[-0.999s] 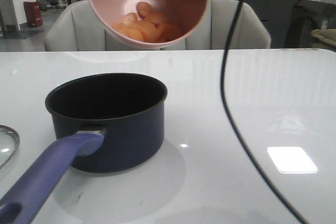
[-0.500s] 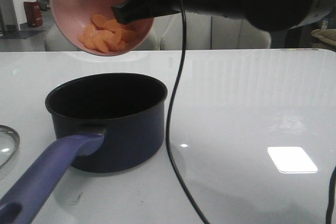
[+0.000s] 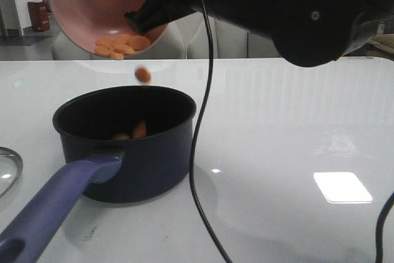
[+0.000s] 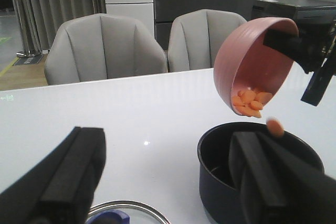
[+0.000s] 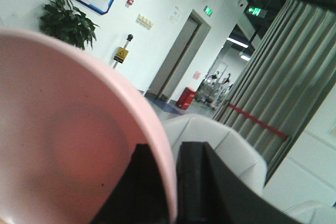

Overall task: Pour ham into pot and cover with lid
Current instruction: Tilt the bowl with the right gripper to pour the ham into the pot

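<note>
The right gripper (image 3: pixel 144 13) is clamping the tilted bowl's (image 3: pixel 80 10) rim above the pot (image 3: pixel 126 143) near the table's (image 3: pixel 295 127) front-left; light, slippery ham (image 3: pixel 120 45) is sliding out, some already inside. The left gripper (image 4: pixel 168 177) is hanging wide open over the lid (image 4: pixel 128 212), best taken by its knob.

You see orange ham slices (image 3: pixel 123 46) in a pink bowl (image 3: pixel 80 4), a navy pot (image 3: pixel 141 152) with black inside and purple handle, on a glossy white bench (image 3: pixel 295 121).
</note>
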Available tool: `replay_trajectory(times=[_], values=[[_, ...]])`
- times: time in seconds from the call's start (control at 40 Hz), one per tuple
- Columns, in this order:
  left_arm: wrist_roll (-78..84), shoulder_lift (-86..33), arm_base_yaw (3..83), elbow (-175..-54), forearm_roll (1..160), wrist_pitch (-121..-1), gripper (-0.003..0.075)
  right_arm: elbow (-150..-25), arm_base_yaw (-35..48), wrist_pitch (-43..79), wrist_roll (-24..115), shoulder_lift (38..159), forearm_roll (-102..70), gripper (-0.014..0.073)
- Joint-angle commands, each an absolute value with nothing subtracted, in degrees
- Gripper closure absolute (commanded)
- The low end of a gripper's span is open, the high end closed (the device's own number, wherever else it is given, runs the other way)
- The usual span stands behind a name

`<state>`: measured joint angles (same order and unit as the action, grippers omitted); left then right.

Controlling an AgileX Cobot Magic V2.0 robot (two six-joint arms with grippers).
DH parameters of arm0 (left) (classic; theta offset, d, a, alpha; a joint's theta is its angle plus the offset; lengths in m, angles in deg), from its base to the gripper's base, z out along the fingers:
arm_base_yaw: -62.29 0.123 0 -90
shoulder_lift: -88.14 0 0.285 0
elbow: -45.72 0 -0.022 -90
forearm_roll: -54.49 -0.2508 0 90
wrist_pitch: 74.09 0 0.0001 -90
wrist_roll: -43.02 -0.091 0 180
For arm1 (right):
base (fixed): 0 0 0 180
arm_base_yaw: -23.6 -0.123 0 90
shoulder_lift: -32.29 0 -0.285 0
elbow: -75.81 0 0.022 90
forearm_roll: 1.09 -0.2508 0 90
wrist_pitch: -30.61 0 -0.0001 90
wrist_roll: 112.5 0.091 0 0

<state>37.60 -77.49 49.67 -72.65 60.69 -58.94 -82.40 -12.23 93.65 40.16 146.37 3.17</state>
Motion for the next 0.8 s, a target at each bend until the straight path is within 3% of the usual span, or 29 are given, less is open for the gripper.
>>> replay_trajectory(times=[0.0,0.375,0.575,0.774], values=[[37.62,-76.90,49.26,-74.13,61.08,-63.74,0.0199,-85.05,-12.21,105.16,36.42,143.48,3.17,0.0456],[37.62,-76.90,49.26,-74.13,61.08,-63.86,0.0199,-88.98,-12.21,105.16,28.72,143.48,3.17,0.0456],[37.62,-76.90,49.26,-74.13,61.08,-63.86,0.0199,-90.08,-12.21,105.16,17.62,143.48,4.48,0.0456],[37.62,-76.90,49.26,-74.13,61.08,-64.10,0.0199,-90.01,-12.21,104.45,24.19,143.56,1.01,0.0456]])
